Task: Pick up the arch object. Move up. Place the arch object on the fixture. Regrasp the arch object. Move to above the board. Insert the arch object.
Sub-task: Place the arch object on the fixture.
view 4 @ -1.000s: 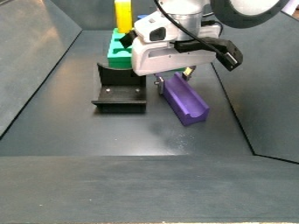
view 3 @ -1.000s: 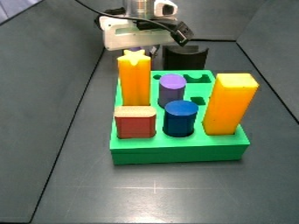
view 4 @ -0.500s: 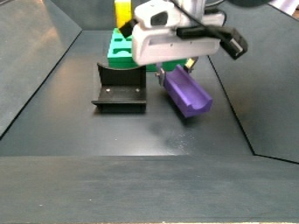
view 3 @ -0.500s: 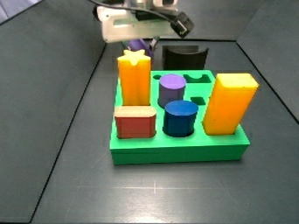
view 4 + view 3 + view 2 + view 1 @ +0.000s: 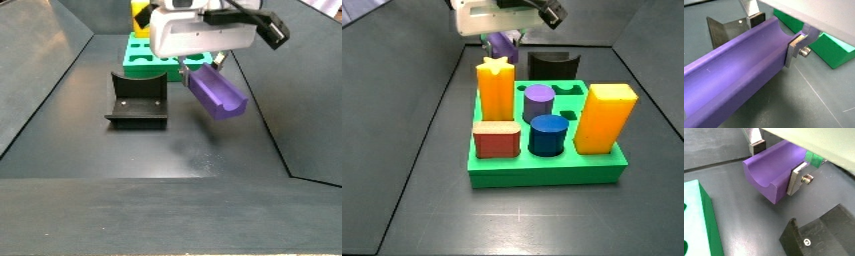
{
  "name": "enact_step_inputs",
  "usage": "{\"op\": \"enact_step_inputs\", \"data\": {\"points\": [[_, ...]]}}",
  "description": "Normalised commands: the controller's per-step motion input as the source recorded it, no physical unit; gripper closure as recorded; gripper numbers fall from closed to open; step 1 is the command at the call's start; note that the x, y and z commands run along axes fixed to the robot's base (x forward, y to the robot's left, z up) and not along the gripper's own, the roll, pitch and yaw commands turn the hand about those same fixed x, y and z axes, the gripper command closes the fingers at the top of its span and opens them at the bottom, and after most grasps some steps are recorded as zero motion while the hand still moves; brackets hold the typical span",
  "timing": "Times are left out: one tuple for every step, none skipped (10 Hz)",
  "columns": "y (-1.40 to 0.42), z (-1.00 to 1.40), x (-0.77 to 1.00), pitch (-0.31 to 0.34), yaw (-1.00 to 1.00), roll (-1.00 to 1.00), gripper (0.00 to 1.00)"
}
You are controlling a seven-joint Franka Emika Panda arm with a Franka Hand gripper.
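Note:
The arch object is a long purple block with a curved channel along one face. It shows in both wrist views (image 5: 774, 170) (image 5: 741, 62) and in both side views (image 5: 217, 93) (image 5: 502, 44). My gripper (image 5: 777, 163) (image 5: 774, 32) is shut on it, one silver finger (image 5: 799, 177) on each side, and holds it in the air above the floor. The dark fixture (image 5: 136, 100) stands on the floor beside and below it. The green board (image 5: 549, 150) lies beyond the fixture.
The board holds a yellow star post (image 5: 496, 85), a yellow block (image 5: 605, 118), a purple cylinder (image 5: 540, 100), a blue cylinder (image 5: 547, 133) and a red block (image 5: 496, 140). Dark walls enclose the floor.
My gripper has risen with the arch object, lifting it off the floor.

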Motion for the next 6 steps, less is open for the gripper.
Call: {"op": "enact_step_inputs", "data": {"points": [[-0.01, 1.00, -0.01, 0.019, 0.00, -0.02, 1.00], [0.00, 1.00, -0.01, 0.033, 0.00, -0.04, 1.00], [-0.01, 1.00, -0.02, 0.048, 0.01, -0.07, 1.00], [-0.01, 1.00, -0.02, 0.055, 0.01, -0.09, 1.00], [0.00, 1.00, -0.02, 0.058, 0.00, -0.11, 1.00], [0.00, 1.00, -0.03, 0.059, -0.01, -0.13, 1.00]]}}
